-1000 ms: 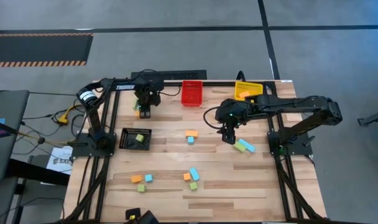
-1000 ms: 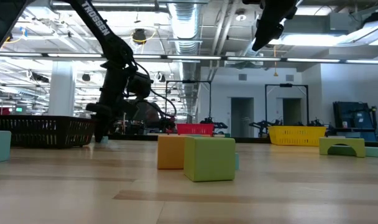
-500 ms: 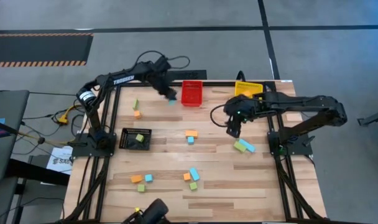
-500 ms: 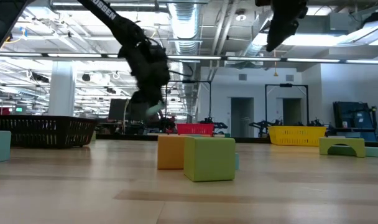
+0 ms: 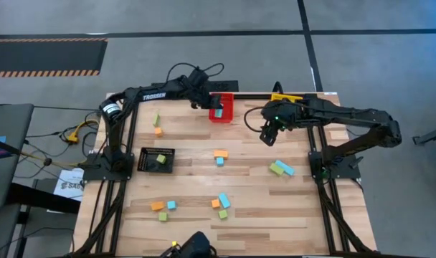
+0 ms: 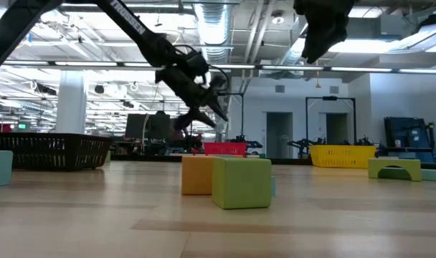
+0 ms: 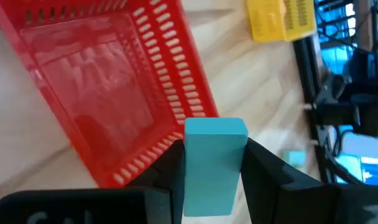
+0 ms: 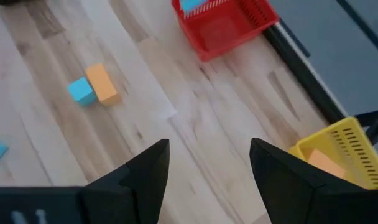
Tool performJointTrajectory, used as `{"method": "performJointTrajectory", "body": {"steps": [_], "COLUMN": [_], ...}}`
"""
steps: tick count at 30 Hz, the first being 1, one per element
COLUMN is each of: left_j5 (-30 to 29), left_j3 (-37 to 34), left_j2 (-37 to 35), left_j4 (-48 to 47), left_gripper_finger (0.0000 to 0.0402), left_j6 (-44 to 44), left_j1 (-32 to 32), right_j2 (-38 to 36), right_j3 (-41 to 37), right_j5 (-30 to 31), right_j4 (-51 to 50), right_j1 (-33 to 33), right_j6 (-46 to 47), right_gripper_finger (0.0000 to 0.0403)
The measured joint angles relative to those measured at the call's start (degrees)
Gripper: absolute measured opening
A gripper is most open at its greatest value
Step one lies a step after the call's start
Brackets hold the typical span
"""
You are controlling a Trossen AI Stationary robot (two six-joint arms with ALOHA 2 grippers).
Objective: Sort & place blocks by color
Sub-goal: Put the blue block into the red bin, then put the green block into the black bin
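Wooden table (image 5: 247, 208), grey floor (image 5: 204, 43) around

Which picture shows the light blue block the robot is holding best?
The left wrist view: the light blue rectangular block fills it, pinched in the left tool beside the red slotted plastic bin. The high view shows a speck; the right wrist view, a sliver.

Fifteen blocks total: five blue blocks (image 5: 219, 161), five orange blocks (image 5: 219, 153), five green blocks (image 5: 277, 168). Three slotted bins: one red bin (image 5: 226, 115), one yellow bin (image 5: 279, 99), one black bin (image 5: 155, 151). Two robot arms (image 5: 153, 94), two grippers, one table (image 5: 275, 215)
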Motion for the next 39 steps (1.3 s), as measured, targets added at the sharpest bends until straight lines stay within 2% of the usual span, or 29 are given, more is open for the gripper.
{"method": "performJointTrajectory", "body": {"steps": [7,13,15,22,26,30,32,36,39], "left_j5": [-5.5,-4.7,-5.7,-7.2,-5.3,-5.5,-6.9,-14.3,-19.7], "left_j3": [0.0,0.0,0.1,0.1,2.3,7.3,10.5,14.0,14.0], "left_j2": [1.0,1.0,1.0,1.0,1.0,0.4,-0.7,-5.4,-10.4], "left_j4": [1.9,2.9,3.0,4.2,3.8,-2.6,-6.9,-15.3,-17.7], "left_gripper_finger": [0.0091,0.0092,0.0122,0.0298,0.035,0.0359,0.0357,0.0347,0.0338], "left_j6": [-2.3,-1.2,-1.1,-2.4,-2.9,1.5,4.9,11.8,15.6], "left_j1": [0.0,0.0,-0.4,-0.4,0.8,2.1,2.1,1.4,0.7], "right_j2": [-0.1,-0.1,-0.1,-0.1,-0.1,-0.1,-0.1,-0.1,-0.1], "right_j3": [0.0,0.0,0.0,0.0,0.0,0.0,0.0,0.0,0.0], "right_j5": [0.5,0.6,0.4,-0.3,-0.4,-1.0,-3.5,-10.5,-12.7], "right_j4": [1.1,1.2,1.2,1.2,1.2,1.3,1.6,2.9,5.1], "right_j1": [-0.8,-1.1,-1.1,-1.1,-1.1,-1.1,-1.6,-3.6,-4.7], "right_j6": [-2.7,-4.2,-5.1,-6.1,-7.3,-8.8,-10.0,-12.3,-14.9], "right_gripper_finger": [0.0244,0.0244,0.0244,0.0244,0.0244,0.0244,0.0244,0.0244,0.0244]}}
